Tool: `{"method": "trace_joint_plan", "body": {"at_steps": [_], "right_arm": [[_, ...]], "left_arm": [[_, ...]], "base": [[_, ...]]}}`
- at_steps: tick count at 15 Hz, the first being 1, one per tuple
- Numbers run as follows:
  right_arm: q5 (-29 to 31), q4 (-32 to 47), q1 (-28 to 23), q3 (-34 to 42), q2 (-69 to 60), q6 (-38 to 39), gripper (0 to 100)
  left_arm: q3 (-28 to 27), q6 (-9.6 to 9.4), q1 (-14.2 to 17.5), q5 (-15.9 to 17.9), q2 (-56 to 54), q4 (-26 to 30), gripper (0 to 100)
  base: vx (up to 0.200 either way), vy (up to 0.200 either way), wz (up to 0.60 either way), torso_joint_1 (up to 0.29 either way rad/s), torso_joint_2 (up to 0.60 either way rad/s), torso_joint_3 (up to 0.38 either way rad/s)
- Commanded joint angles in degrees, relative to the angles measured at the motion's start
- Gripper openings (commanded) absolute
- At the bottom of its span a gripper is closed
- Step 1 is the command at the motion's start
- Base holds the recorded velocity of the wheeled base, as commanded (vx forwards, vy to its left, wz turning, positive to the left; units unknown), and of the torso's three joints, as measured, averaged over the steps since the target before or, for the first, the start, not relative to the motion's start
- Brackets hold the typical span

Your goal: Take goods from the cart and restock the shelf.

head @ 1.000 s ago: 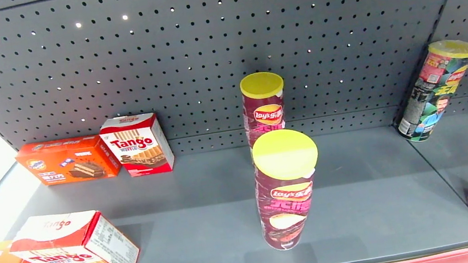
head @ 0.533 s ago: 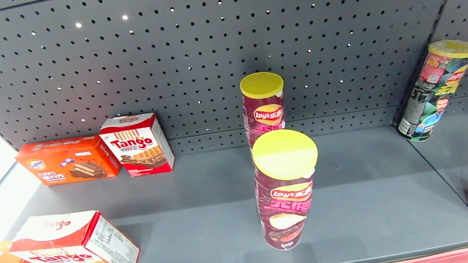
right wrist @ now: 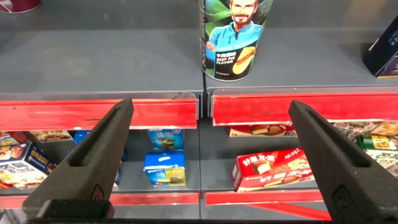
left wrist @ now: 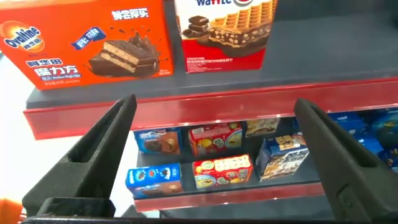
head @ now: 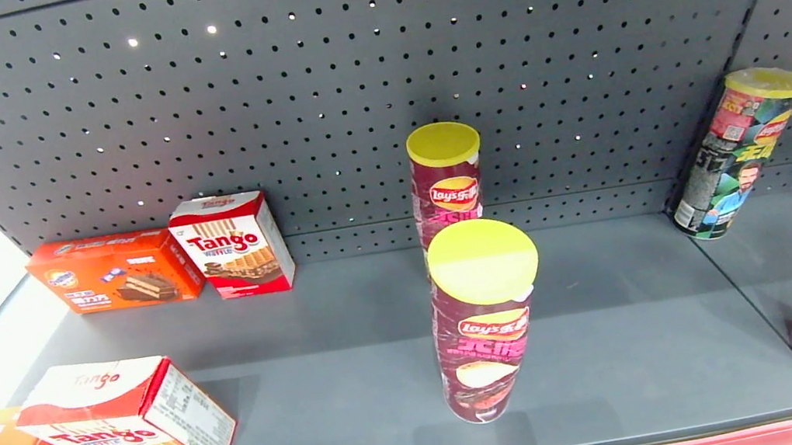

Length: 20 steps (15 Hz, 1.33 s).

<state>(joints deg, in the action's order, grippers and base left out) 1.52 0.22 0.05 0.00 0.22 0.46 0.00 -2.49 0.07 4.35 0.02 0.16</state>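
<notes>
Currently I judge us between placements: the front can (head: 485,319) and rear can (head: 445,172) stand upright mid-shelf (head: 357,385). Both the left gripper (left wrist: 214,102) and right gripper (right wrist: 211,104) gape wide, empty, held low facing the shelf. Next I must fetch stock from the cart.

Grey shelf (head: 356,377), snack boxes (head: 233,245), chip cans (head: 486,323)

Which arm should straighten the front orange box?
Probably left. The left end effector, open, faces the orange box at the front of the shelf; the right end effector faces a green can farther right.
</notes>
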Motion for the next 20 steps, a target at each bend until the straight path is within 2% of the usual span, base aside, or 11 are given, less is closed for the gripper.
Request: {"method": "trace_joint_plan", "body": {"at_steps": [1,4,11,19,20], "right_arm": [[-0.03,-0.04,-0.05,0.0,0.13,-0.02,100],[-0.12,-0.04,0.04,0.0,0.13,-0.02,100],[-0.12,-0.04,0.04,0.0,0.04,-0.02,100],[-0.12,-0.04,0.04,0.0,0.04,-0.02,100],[-0.12,-0.04,0.04,0.0,0.04,-0.02,100]], "left_arm": [[0.0,0.29,0.01,-0.4,-0.02,0.02,100],[0.0,0.38,0.01,-0.75,-0.02,0.02,100],[0.0,0.99,0.01,-0.92,-0.02,-0.07,100],[0.0,0.64,0.1,-0.92,-0.02,-0.07,100],[0.0,0.55,0.1,-1.8,-0.02,0.02,100]], "base": [[0.0,0.0,0.0,0.0,0.0,0.0],[-0.133,0.0,0.0,0.002,0.0,0.003],[0.0,0.0,0.0,0.0,0.0,0.0],[0.0,0.0,0.0,0.0,0.0,0.0],[0.0,0.0,0.0,0.0,0.0,0.0]]}}
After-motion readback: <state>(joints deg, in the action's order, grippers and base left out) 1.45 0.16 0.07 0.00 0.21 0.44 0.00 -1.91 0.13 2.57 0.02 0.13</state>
